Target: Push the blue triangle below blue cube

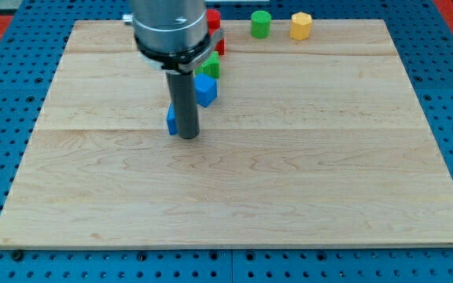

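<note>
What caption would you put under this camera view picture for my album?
My tip presses against the small blue triangle block, just below and left of the blue cube block on the wooden board.

A pale wooden worktop [305, 181] lies on a blue pegboard [6, 94]. Along the view's top edge stand a green cylinder [260, 23] and, just to its right, a yellow block [300, 26]. Further left, two red blocks [212, 17] [220, 45] and a green block [211, 67] sit stacked down the view, partly hidden.

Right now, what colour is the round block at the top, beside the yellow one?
Green: the cylinder, clearest in the camera view.
</note>
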Tool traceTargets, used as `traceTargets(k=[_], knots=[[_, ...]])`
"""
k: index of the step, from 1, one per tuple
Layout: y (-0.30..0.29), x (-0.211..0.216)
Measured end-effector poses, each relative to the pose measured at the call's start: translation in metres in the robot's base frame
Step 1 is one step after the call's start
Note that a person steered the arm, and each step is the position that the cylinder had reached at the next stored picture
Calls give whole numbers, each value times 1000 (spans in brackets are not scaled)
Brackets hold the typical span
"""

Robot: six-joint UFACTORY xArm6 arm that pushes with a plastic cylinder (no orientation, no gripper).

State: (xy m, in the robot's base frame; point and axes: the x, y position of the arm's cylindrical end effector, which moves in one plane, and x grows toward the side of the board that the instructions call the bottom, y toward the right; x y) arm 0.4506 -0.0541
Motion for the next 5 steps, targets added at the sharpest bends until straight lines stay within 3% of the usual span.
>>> traceTargets(k=[1,2,3,5], knots=[[-17,30],[-82,52],[-130,24],[-111,-7]])
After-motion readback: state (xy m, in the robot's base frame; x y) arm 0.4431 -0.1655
